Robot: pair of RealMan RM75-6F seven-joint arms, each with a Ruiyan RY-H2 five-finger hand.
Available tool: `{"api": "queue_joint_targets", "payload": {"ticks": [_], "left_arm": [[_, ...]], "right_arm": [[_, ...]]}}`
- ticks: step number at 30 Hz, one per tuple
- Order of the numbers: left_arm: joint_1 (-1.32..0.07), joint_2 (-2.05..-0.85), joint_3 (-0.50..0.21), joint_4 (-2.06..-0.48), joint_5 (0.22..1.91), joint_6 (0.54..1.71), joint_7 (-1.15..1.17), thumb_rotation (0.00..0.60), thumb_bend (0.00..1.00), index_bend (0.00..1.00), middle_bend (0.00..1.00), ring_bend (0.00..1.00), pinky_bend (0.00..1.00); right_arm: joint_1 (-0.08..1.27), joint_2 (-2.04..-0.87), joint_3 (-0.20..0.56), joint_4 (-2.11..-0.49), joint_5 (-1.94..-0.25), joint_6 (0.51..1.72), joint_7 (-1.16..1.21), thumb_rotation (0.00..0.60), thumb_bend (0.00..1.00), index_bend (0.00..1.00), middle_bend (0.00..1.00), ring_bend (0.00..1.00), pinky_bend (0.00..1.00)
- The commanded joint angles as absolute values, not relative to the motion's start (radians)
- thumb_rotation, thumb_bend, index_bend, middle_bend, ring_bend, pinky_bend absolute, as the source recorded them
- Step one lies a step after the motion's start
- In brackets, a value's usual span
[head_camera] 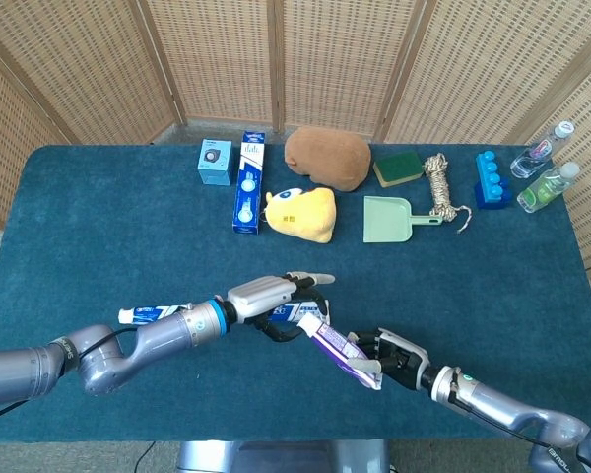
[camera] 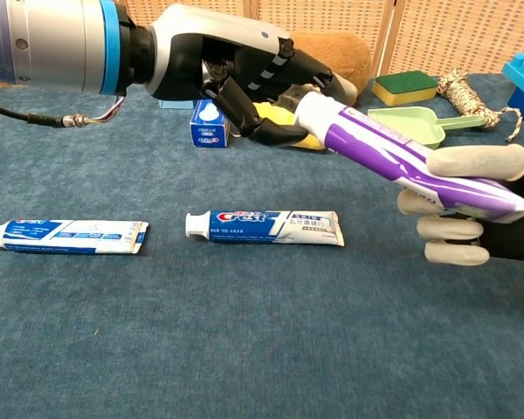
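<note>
Right hand (camera: 476,205) grips the purple toothpaste tube (camera: 393,153) by its flat end, above the table's near edge. Left hand (camera: 244,74), fingers curled, touches the cap end; firm grip unclear. Chest and head views both show two blue tubes (camera: 266,226) lying flat below.

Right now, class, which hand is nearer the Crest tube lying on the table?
Left. The left hand hovers well above and behind the Crest tube; the right hand, holding the purple tube, is off to its right.
</note>
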State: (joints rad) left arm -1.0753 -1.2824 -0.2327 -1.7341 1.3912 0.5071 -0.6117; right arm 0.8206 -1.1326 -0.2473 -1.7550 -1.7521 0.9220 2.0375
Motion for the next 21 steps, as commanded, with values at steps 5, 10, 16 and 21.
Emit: {"api": "queue_joint_targets", "payload": {"ticks": [5, 10, 16, 21], "left_arm": [[-1.074, -1.284, -0.231, -1.737, 1.388, 0.523, -0.608, 0.6, 0.46, 0.31, 0.03, 0.0, 0.0], [-1.074, -1.278, -0.228, -1.74, 1.388, 0.529, -0.608, 0.6, 0.47, 0.32, 0.03, 0.0, 0.0], [-1.075, -1.276, -0.224, -1.741, 1.389, 0.53, -0.616, 0.6, 0.5, 0.32, 0.03, 0.0, 0.0], [-1.075, -1.281, -0.223, -1.743, 1.391, 0.539, -0.619, 0.6, 0.51, 0.33, 0.03, 0.0, 0.0]], "right_arm": [[0.828, -1.13, -0.256, -1.76, -1.747, 0.922, 2.03, 0.6, 0.51, 0.95, 0.73, 0.74, 0.73], [0.833, -1.128, -0.267, -1.761, -1.749, 0.921, 2.028, 0.6, 0.51, 0.95, 0.73, 0.74, 0.73], [0.84, -1.133, -0.282, -1.757, -1.763, 0.925, 2.031, 0.6, 0.52, 0.95, 0.73, 0.74, 0.73], [0.85, -1.133, -0.288, -1.756, -1.77, 0.931, 2.03, 0.6, 0.52, 0.95, 0.73, 0.75, 0.73]]}}
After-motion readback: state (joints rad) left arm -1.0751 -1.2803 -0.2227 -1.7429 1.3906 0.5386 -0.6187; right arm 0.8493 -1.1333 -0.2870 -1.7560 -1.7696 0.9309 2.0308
